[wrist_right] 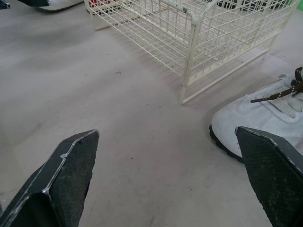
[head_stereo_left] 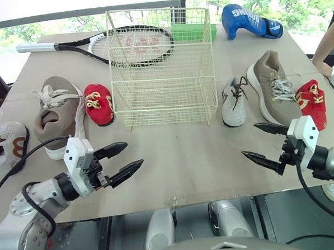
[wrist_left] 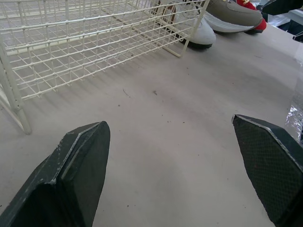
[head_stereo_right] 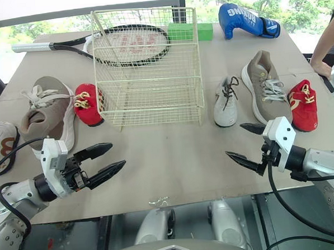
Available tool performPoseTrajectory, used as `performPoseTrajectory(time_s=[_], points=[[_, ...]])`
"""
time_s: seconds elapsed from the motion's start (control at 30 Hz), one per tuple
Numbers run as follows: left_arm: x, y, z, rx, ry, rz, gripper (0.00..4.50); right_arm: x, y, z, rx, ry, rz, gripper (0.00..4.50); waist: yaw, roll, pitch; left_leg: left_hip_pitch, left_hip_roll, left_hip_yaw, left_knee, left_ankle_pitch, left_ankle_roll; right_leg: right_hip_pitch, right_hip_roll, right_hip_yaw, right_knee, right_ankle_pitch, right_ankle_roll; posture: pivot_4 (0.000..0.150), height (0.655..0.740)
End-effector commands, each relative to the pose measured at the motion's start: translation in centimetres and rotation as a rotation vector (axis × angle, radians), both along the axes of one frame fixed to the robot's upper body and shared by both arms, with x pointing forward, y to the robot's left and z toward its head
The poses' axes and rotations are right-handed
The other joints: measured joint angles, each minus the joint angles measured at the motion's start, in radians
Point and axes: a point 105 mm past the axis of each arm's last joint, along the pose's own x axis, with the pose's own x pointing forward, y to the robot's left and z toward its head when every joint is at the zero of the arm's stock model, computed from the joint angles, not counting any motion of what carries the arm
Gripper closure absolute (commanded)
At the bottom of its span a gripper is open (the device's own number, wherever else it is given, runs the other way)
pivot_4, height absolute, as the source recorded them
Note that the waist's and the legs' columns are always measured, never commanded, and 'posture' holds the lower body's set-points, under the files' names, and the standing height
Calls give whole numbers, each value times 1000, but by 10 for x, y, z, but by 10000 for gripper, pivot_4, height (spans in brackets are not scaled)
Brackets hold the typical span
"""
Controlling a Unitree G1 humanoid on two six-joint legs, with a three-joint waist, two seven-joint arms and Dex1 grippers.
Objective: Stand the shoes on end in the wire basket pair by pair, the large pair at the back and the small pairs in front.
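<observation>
Tabletop (head_stereo_left: 180, 158): carries every item. The strip along its near edge is bare, which gives both arms working room.
Wire basket (head_stereo_left: 165, 97): stands at the middle of the tabletop, toward the far edge. No shoe is in it yet, so the task is judged not started.
Tennis racket (head_stereo_left: 37, 47): lies along the far edge, its head behind the basket. Not part of the task.
Left tan shoe (head_stereo_left: 57, 117): large, on its sole near the left edge.
Right tan shoe (head_stereo_left: 271, 86): its mate, on its sole toward the right edge. This pair belongs at the back, so it is probably loaded first.
Boxing glove (head_stereo_left: 245, 20): at the far right corner, well apart from the shoes.
Right white shoe (head_stereo_left: 233, 102): small, just beside the basket's right wall.
Left white shoe (head_stereo_left: 8, 141): at the left edge, partly cut off.
Left red shoe (head_stereo_left: 98, 103): between the left tan shoe and the basket.
Right red shoe (head_stereo_left: 311, 100): just beside the right tan shoe. One shoe of each pair lies on either side, so each arm likely serves its own half.
Green box (head_stereo_left: 193, 32): behind the basket.
Left gripper (head_stereo_left: 134, 152): fingers spread, holding nothing, above the near edge.
Right gripper (head_stereo_left: 249, 139): fingers likewise spread and unloaded, near the right white shoe.
</observation>
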Motion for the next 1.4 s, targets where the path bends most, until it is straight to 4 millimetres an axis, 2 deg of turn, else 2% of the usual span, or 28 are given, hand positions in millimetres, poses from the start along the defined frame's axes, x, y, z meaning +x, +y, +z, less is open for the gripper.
performPoseTrajectory(time_s=[0.03,0.1,0.2,0.3,0.4,0.47,0.63,0.77,0.9,0.93,1.0,1.17,1.23,1.27,1.3,1.4], points=[[3,-13,17,-47,-61,-35,483,1,5,17,33,-75,-1,0,0,0,0,0,0,0,0,0,0,0,0,0,0,0,0,1500,7400],[6,-22,29,-107,-87,-67,483,6,9,23,62,-104,-37,0,2,0,0,0,0,0,0,0,0,0,0,0,0,0,0,1500,7400],[7,-25,34,-122,-94,-78,483,10,12,25,40,-125,-67,0,0,0,0,0,0,-1,2,0,0,0,0,0,2,0,0,1500,7400],[-1,-32,40,-158,-92,-172,483,5,24,32,85,-120,21,0,-3,0,0,0,0,0,2,0,0,0,0,0,2,0,0,1500,7400],[-5,-38,42,-150,-100,-211,483,4,36,38,48,-145,115,0,-3,1,0,0,0,0,2,0,0,0,1,0,2,0,0,1500,7400],[-8,-42,44,-148,-113,-242,483,9,49,42,20,-168,173,0,-3,0,0,0,0,0,2,0,0,0,1,0,2,0,0,1500,7400],[-11,-30,42,-107,-129,-244,483,30,91,49,-90,-225,331,0,-10,1,1,1,0,0,2,0,0,0,1,0,2,0,0,1500,7400],[-12,-20,42,-107,-128,-211,483,56,123,56,-161,-241,395,0,-12,2,2,-1,0,0,2,0,0,-2,1,0,2,0,0,1500,7400],[-19,-11,31,-93,-92,-180,483,75,147,61,-258,-245,448,0,-16,2,2,-2,1,0,1,0,0,-2,0,-1,2,0,0,1500,7400],[-20,-9,30,-92,-91,-164,0,79,152,61,-273,-227,458,4066,-16,2,2,-3,1,0,1,0,0,-3,0,-1,2,0,0,1500,7400],[-21,-7,30,-92,-98,-140,0,84,156,56,-336,-202,497,7965,-16,2,2,-4,1,0,1,0,0,-4,0,-1,2,0,-1,1500,7400],[-30,-3,27,-87,-95,-98,0,93,152,38,-467,-190,562,33398,-17,3,2,-4,1,-1,1,0,0,-4,-1,-3,2,0,-1,1500,7400],[-34,-2,26,-88,-89,-85,0,91,149,37,-476,-194,582,37994,-21,2,2,-4,1,0,1,0,0,-4,-1,-3,2,0,-1,1500,7400],[-35,-2,26,-90,-88,-82,0,90,149,37,-473,-196,589,42342,-21,2,2,-4,1,0,1,0,0,-4,-1,-3,2,0,-1,1500,7400],[-35,-2,25,-90,-87,-81,0,89,148,38,-468,-196,592,44524,-20,2,2,-3,1,-1,1,0,0,-4,-1,-3,2,0,-1,1500,7400],[-37,-3,24,-89,-84,-83,0,85,146,40,-462,-195,602,44524,-20,2,2,-3,1,-1,1,0,0,-4,-1,-3,2,0,-1,1500,7400]])
